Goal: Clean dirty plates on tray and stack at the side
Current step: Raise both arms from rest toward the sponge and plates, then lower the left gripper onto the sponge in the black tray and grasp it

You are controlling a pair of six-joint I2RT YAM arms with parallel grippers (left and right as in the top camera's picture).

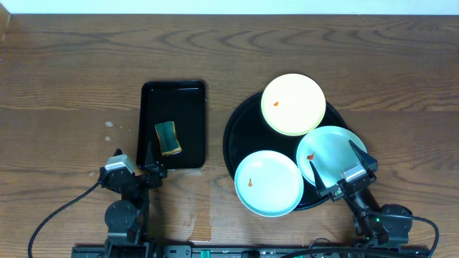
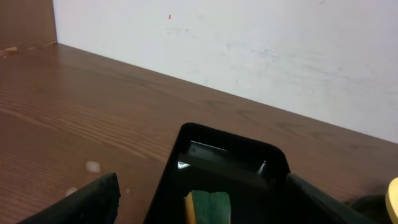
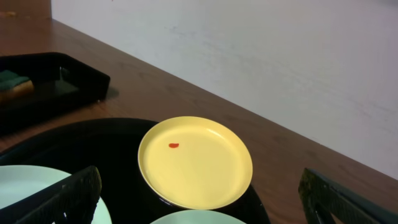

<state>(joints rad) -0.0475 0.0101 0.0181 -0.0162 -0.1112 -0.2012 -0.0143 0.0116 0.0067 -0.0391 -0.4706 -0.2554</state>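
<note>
Your round black tray [image 1: 231, 140] sits right of centre on the tabletop [image 1: 64, 86], and all three plates lie on it. The yellow plate [image 1: 292, 104] is on the tray's far side, toward the far edge of the tabletop. The near mint-blue plate [image 1: 269, 183] hangs over the tray's near rim, and the right mint-blue plate [image 1: 330, 143] hangs over its right rim. Each one carries a small orange-red smear [image 1: 276, 104]. Your right end effector [image 1: 332, 155] is released, jaws spread wide, over the near part of the right mint-blue plate; it does not touch it. Your left end effector [image 1: 135, 154] is released too, jaws wide, at the near end of the rectangular black tray [image 1: 172, 97]. That tray stands left of the round one, and a green-and-yellow sponge [image 1: 168, 137] lies in it.
</note>
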